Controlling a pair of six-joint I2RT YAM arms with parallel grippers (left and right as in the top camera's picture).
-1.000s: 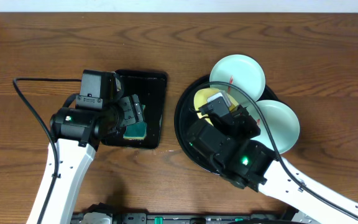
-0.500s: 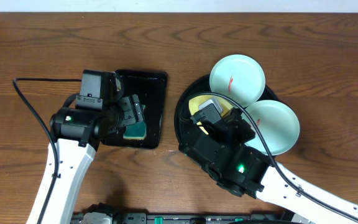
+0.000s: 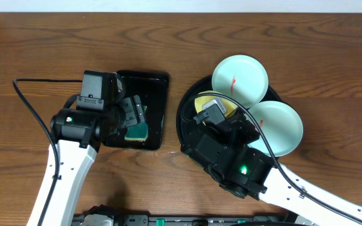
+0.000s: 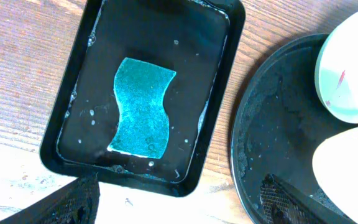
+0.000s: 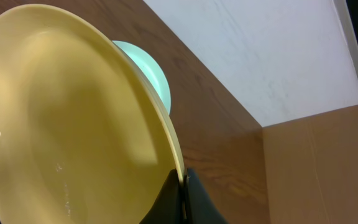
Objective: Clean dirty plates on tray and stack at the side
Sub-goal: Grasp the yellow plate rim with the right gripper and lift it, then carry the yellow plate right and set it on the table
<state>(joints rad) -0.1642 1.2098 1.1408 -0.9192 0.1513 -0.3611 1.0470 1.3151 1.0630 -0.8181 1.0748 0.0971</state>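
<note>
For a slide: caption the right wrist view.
Right gripper shut on the yellow plate rim, mint plate behind.

Overhead straight down on table (image 3: pixel 43 50); left wrist nearer, sharing round tray (image 3: pixel 185 118) (image 4: pixel 272 124); right wrist against yellow plate (image 5: pixel 73 112), probably tilted.

The right end effector (image 5: pixel 183 190) pinches the rim of the pale yellow plate (image 5: pixel 67 124), which rises tilted above it, a mint plate (image 5: pixel 146 68) peeking out beyond, then wooden tabletop (image 5: pixel 210 137).

i see grained wood on the table (image 3: pixel 43 50), a glossy black rectangular tray (image 4: pixel 166 37), a rough teal sponge (image 4: pixel 142 109), and a smooth plastic yellow plate (image 5: pixel 61 124).
</note>
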